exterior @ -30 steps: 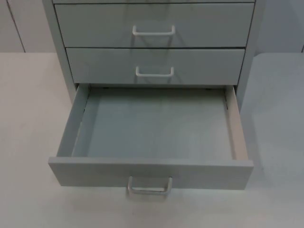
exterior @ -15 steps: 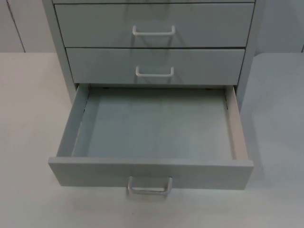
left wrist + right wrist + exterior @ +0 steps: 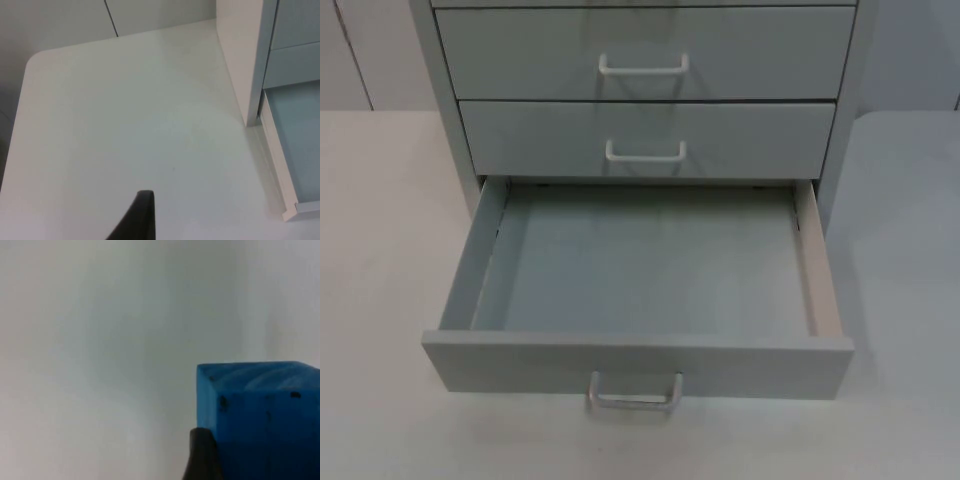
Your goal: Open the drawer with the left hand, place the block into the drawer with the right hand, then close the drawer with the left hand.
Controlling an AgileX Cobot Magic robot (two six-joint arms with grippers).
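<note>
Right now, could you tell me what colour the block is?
Blue block, clearest in the right wrist view.

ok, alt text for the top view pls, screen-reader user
A grey drawer cabinet stands on a white table with its bottom drawer pulled fully open and holding nothing. The two drawers above are shut, each with a white handle.

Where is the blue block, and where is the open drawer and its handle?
blue block [image 3: 260, 415]: right wrist view, front face.
open drawer [image 3: 640, 365]: top view, front panel.
handle [image 3: 634, 397]: top view, its bar.
</note>
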